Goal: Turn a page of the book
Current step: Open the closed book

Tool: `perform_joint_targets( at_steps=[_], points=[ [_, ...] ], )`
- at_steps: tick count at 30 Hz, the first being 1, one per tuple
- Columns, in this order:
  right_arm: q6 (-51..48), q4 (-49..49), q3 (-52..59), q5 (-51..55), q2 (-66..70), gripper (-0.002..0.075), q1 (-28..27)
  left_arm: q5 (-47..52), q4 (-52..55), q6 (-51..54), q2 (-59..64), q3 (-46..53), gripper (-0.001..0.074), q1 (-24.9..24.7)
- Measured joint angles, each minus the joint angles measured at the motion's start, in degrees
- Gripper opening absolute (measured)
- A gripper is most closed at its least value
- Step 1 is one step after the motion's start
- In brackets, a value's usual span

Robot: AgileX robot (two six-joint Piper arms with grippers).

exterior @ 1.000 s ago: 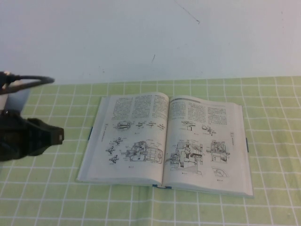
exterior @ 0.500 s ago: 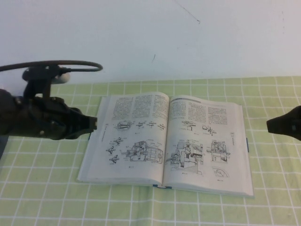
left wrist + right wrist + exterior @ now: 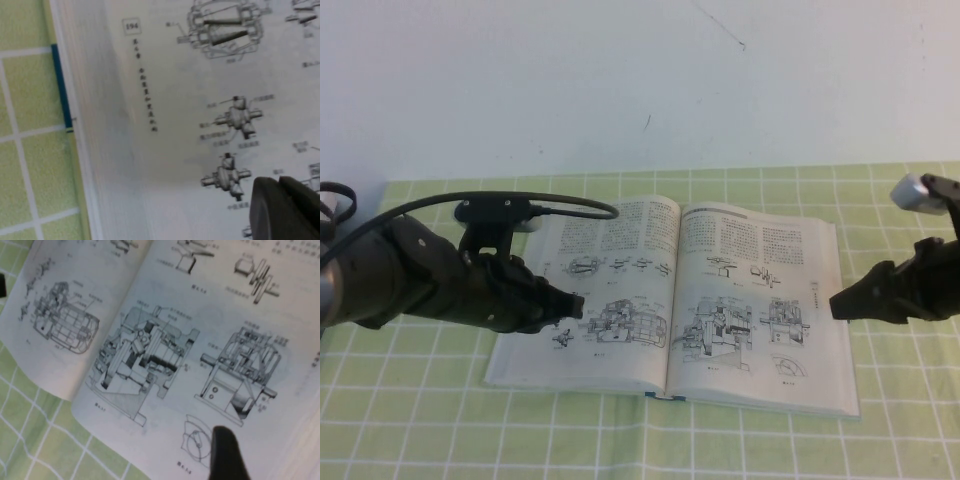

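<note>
The book (image 3: 620,240) lies open and flat on the table, with its dark blue cover edge (image 3: 60,85) showing in the left wrist view. The page (image 3: 760,290) is the right-hand leaf, with text columns above machine cross-section drawings; it also shows in the right wrist view (image 3: 225,315). My left gripper (image 3: 578,305) is shut and empty, with its tip just over the left-hand page's drawings (image 3: 275,182). My right gripper (image 3: 834,303) is shut and empty, with its tip over the page's outer edge, near a small round drawing (image 3: 222,432).
A green-checked cloth (image 3: 420,430) covers the table around the book. A white wall (image 3: 620,80) stands close behind. The left arm's black cable (image 3: 540,200) arcs over the book's far left corner.
Both arms have moved inward towards the book. The left gripper went from the book's left edge to over the left page. The right gripper came from the frame's edge to the right page's edge.
</note>
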Motion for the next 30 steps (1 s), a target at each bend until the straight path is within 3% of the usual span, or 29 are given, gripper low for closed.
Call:
perform_joint_targets(
  at_steps=[9,30],
  points=[
    [-0.2,1.0,-0.1,-5.2,4.0,0.0387,4.2,-0.9,-0.1,0.1,3.8,-0.3,-0.0003,0.0],
    [-1.5,5.9,-2.1,-3.1,10.1,0.0387,4.2,-0.9,-0.1,0.2,4.0,-0.3,-0.0003,0.0]
  ],
)
